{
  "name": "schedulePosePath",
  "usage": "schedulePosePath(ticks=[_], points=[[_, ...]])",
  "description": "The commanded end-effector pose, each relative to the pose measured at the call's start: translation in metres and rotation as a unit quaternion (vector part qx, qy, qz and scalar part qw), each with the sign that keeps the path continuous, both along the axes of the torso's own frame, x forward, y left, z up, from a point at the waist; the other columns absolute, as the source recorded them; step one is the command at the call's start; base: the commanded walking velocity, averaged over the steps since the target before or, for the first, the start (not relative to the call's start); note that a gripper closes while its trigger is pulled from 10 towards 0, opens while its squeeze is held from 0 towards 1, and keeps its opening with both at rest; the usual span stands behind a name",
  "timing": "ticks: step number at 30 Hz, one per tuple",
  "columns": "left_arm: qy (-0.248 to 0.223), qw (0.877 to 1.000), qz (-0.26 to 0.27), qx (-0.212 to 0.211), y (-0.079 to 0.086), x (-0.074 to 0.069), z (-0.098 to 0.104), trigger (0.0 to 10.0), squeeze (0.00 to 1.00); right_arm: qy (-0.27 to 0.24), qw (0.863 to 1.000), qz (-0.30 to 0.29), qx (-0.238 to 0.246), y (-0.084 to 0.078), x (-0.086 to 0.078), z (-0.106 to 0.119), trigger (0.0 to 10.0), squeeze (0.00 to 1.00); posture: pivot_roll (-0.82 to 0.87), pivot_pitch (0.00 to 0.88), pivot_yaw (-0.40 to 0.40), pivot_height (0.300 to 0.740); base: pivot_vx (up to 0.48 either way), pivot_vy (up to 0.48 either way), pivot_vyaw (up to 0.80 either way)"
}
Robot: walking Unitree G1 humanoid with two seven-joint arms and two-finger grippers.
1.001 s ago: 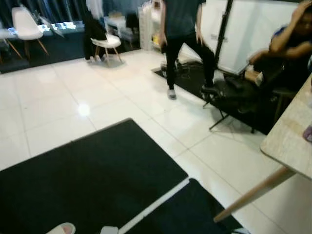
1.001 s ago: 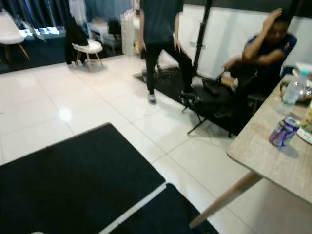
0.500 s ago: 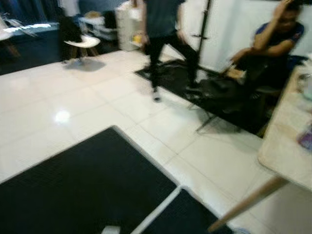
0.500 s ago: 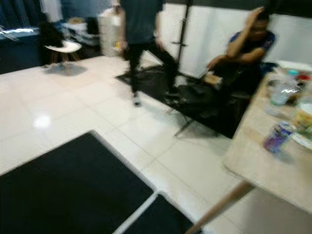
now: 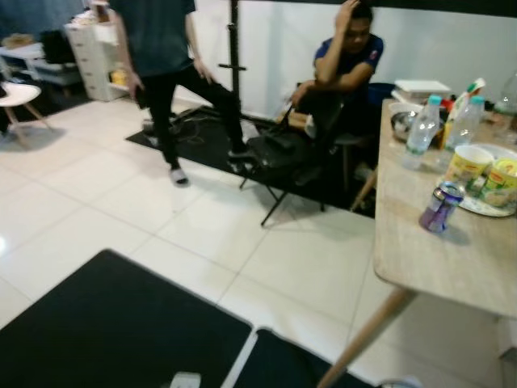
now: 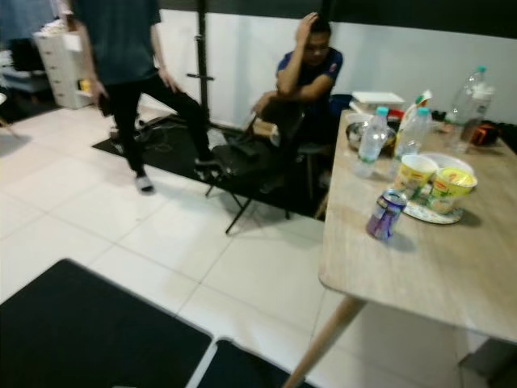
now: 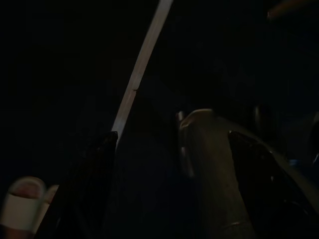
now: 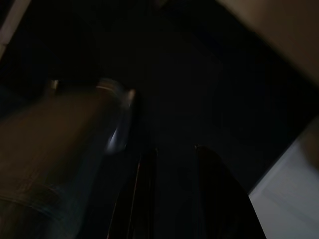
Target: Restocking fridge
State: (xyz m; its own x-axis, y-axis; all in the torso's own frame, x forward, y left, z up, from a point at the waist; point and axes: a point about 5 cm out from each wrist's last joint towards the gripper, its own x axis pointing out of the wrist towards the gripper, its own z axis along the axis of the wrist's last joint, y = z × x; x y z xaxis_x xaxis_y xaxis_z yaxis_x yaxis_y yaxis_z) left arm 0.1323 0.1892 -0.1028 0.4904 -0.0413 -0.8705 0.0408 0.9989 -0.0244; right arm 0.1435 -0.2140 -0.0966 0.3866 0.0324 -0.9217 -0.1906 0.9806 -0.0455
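Note:
A light wooden table [image 5: 436,263] stands at the right with drinks and food on it. A purple can [image 5: 440,208] is nearest its edge. Behind it are two yellow noodle cups [image 6: 414,172] on a plate and clear water bottles [image 5: 422,127]. Both arms hang low over a black mat. In the dark left wrist view my left gripper [image 7: 169,139] is open, with my silver leg [image 7: 214,174] beyond it. My right gripper [image 8: 175,149] hangs open with nothing between its fingers.
One person [image 5: 161,48] stands on the white tile floor at the back left, and another [image 5: 343,65] sits by the table's far end beside a black stand [image 5: 234,56]. Black mats [image 5: 105,323] lie at my feet. A slanted table leg [image 5: 363,335] reaches the floor.
The whole picture has swung to the right, so the camera has turned. The table and its items now fill the right side, and the white chairs have slid out at the left.

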Motion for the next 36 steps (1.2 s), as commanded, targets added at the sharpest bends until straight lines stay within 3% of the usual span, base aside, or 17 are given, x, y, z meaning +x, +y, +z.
schedulePosePath(ticks=[1, 7, 14, 19, 36], points=[[0.0, 1.0, -0.008, -0.001, -0.0031, 0.0018, 0.0002, 10.0, 0.0, -0.004, 1.0, -0.006, -0.011, -0.0092, 0.0026, 0.0028, 10.0, 0.0, -0.07, 0.0, 0.002, 0.734, 0.281, 0.0, -0.77], [0.0, 1.0, -0.008, -0.001, -0.003, 0.0018, 0.0002, 10.0, 0.0, -0.004, 1.0, -0.006, -0.009, -0.008, 0.002, 0.0023, 10.0, 0.0, -0.07, 0.0, 0.004, 0.734, 0.281, 0.0, -0.77], [-0.002, 1.0, -0.009, 0.0, -0.0022, 0.0027, 0.0006, 10.0, 0.0, -0.025, 0.999, -0.006, 0.021, -0.0037, 0.0069, 0.0043, 10.0, 0.0, -0.07, 0.0, 0.005, 0.734, 0.279, 0.0, 0.0], [-0.001, 1.0, -0.007, -0.001, -0.0022, 0.0024, 0.0005, 10.0, 0.0, -0.021, 0.999, 0.017, 0.032, -0.0005, 0.0071, 0.0042, 10.0, 0.0, -0.07, 0.003, 0.004, 0.734, 0.279, 0.0, 0.74], [-0.002, 1.0, -0.008, -0.002, -0.0031, 0.003, 0.0006, 10.0, 0.0, -0.016, 0.999, 0.014, 0.039, -0.0009, 0.004, 0.0033, 10.0, 0.0, -0.07, 0.004, 0.008, 0.734, 0.279, 0.0, 0.79]])
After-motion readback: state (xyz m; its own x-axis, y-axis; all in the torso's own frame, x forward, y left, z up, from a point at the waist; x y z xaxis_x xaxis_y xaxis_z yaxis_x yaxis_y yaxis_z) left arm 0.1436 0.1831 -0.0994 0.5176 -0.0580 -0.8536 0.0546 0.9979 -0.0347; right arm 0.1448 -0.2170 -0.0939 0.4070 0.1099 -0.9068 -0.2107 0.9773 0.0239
